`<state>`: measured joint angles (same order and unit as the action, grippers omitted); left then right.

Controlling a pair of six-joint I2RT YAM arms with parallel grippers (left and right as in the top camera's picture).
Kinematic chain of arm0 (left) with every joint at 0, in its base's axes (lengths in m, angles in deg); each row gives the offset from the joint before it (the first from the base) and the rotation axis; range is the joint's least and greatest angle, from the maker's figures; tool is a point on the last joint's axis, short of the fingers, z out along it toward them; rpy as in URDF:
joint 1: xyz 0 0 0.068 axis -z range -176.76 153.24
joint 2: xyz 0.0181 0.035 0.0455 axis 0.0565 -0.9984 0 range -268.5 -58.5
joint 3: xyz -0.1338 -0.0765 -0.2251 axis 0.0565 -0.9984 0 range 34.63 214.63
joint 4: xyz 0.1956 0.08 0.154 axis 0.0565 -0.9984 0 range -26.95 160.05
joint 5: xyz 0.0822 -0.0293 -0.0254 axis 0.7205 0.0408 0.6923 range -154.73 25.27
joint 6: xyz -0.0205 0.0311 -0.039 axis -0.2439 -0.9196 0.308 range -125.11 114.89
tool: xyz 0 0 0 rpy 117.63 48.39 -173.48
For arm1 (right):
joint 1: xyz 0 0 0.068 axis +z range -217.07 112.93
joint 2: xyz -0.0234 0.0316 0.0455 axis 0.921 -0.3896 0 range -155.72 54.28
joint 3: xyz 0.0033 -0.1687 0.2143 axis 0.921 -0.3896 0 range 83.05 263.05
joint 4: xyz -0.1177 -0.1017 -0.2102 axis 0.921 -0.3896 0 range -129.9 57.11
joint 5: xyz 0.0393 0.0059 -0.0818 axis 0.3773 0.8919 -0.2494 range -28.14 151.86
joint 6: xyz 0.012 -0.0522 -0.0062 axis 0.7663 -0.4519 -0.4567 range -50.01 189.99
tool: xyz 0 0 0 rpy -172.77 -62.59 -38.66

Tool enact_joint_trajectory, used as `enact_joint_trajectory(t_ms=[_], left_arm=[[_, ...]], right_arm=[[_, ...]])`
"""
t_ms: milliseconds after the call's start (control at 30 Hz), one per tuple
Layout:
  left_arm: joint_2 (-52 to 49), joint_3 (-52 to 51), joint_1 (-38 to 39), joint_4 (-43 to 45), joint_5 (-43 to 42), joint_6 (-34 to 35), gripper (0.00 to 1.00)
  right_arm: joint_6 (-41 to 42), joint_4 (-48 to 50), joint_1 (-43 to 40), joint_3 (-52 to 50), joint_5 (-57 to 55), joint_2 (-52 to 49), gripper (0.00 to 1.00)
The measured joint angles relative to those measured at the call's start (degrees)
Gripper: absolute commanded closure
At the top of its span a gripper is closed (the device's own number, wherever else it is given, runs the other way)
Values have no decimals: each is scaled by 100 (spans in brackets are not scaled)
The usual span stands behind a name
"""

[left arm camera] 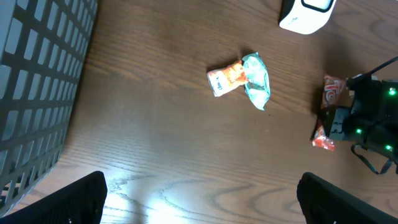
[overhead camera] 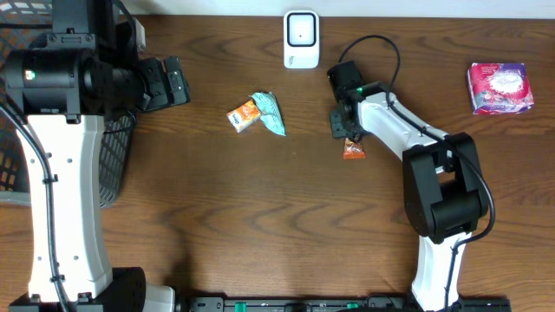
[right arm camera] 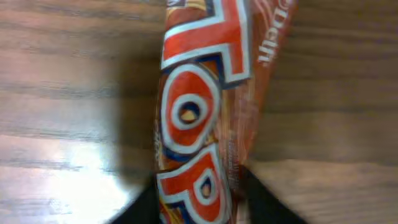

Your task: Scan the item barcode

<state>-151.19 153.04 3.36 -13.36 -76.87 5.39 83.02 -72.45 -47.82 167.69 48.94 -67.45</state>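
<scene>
Table [overhead camera: 260,217]: dark wood, and everything you're working with sits on it.

Left arm [overhead camera: 65,173]: the biggest thing in your overhead view, running up the left side. Your left gripper [left arm camera: 202,180] hangs above bare wood with its fingers [left arm camera: 68,199] spread wide apart and nothing between them.

Plastic basket [left arm camera: 37,93]: grey, with slotted sides, at the left table edge, partly under that arm.

Right arm [overhead camera: 434,191]: reaches from the near right edge up toward centre. Your right gripper [right arm camera: 202,199] is down at the table. Its dark fingers [right arm camera: 270,202] press in on either side of the snack packet [right arm camera: 199,93], so it is clamped on it.

Scanner [overhead camera: 301,39]: white unit standing at the far edge, centre, just up and left of your right gripper.

Pink packet [overhead camera: 499,87]: far right, well apart from the rest.

Orange packet [overhead camera: 244,115] and teal packet [overhead camera: 270,113]: touching each other left of centre, between your two grippers.

Snack packet: orange-red wrapper with large red and white letters. It lies on the wood below the scanner, one end sticking out from under your right gripper. No barcode shows on the face you can see.
</scene>
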Motion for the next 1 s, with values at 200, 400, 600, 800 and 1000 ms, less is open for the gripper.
enact_joint_trajectory(t_ms=[200, 400, 600, 800, 1000], left_arm=[[0, 0, 0, 0, 0, 0, 2], [0, 0, 0, 0, 0, 0, 2], [0, 0, 0, 0, 2, 0, 2], [0, 0, 0, 0, 2, 0, 2], [0, 0, 0, 0, 0, 2, 2]], right_arm=[[31, 361, -48, 22, 269, 2, 99], [-9, 407, -42, 927, 678, -68, 99], [-28, 1593, 2, 1849, 752, -48, 99], [208, 2712, 83, 1812, 896, -120, 99], [286, 3799, 304, 1803, 984, -595, 99]])
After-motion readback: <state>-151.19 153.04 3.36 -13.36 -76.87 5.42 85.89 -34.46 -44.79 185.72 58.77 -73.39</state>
